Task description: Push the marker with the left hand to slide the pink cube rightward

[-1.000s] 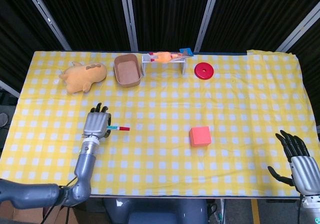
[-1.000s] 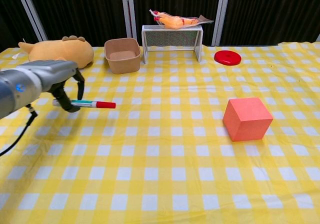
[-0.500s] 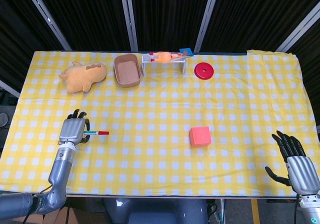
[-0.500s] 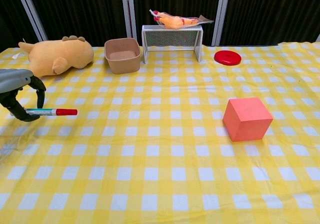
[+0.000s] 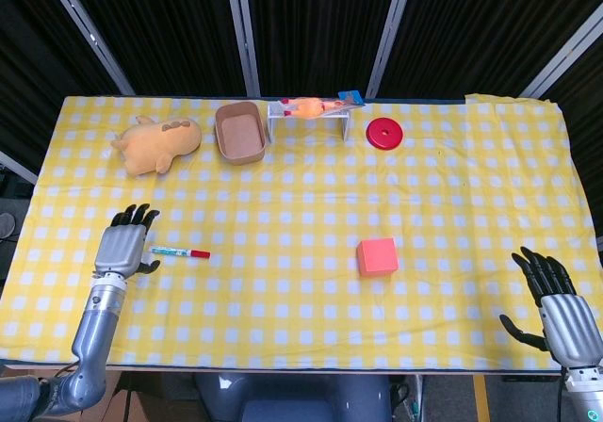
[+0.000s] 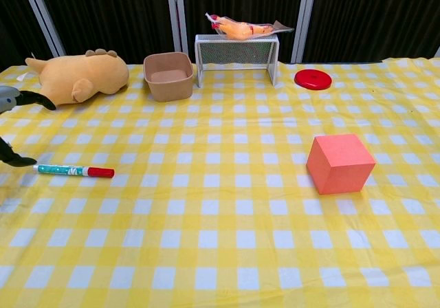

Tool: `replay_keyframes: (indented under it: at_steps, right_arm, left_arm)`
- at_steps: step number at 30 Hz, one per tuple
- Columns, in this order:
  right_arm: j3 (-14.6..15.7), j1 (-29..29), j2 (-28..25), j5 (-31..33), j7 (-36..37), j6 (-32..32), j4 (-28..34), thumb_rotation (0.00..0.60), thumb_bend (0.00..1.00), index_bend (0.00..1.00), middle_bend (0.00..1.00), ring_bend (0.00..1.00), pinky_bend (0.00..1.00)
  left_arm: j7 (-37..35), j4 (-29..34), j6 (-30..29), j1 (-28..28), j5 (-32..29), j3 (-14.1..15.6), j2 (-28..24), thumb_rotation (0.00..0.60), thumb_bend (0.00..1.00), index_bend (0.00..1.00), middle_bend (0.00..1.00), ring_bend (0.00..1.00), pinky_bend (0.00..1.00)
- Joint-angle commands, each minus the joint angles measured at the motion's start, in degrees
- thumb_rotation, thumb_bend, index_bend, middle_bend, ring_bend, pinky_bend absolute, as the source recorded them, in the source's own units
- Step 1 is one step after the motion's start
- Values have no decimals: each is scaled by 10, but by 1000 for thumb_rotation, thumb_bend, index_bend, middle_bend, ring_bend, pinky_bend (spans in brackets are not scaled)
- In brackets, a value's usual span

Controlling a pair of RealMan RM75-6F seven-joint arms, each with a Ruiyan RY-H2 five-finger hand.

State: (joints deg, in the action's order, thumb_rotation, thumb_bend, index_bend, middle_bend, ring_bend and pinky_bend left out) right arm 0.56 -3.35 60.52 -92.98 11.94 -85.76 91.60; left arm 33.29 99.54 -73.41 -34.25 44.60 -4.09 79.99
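The marker, teal with a red cap pointing right, lies flat on the checked cloth at the left. My left hand hovers just left of it, fingers spread, holding nothing; only its fingertips show at the chest view's left edge. The pink cube sits far to the right of the marker, untouched. My right hand rests open near the table's front right corner, seen only in the head view.
Along the back stand a tan plush toy, a brown box, a white wire rack with a packaged orange item on top, and a red disc.
My left hand carried the marker leftward, away from the cube, then let go; the marker now lies on the cloth and the hand has opened beside it.
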Motion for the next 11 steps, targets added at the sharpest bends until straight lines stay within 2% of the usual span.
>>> replay_keyframes:
  at_steps: [1, 5, 11]
  right_arm:
    - [4, -2, 0, -7, -5, 3, -7, 600, 320, 0, 0, 0, 0]
    - [6, -4, 3, -16, -16, 1, -13, 600, 320, 0, 0, 0, 0]
    - [6, -4, 13, -22, -43, -3, -20, 600, 320, 0, 0, 0, 0]
  left_arm:
    - [-64, 27, -43, 49, 90, 34, -42, 600, 206, 61, 3, 0, 105]
    - [-121, 35, -85, 94, 176, 71, -74, 600, 168, 4, 0, 0, 83]
    - [-183, 37, -127, 146, 279, 118, -117, 600, 134, 0, 0, 0, 70]
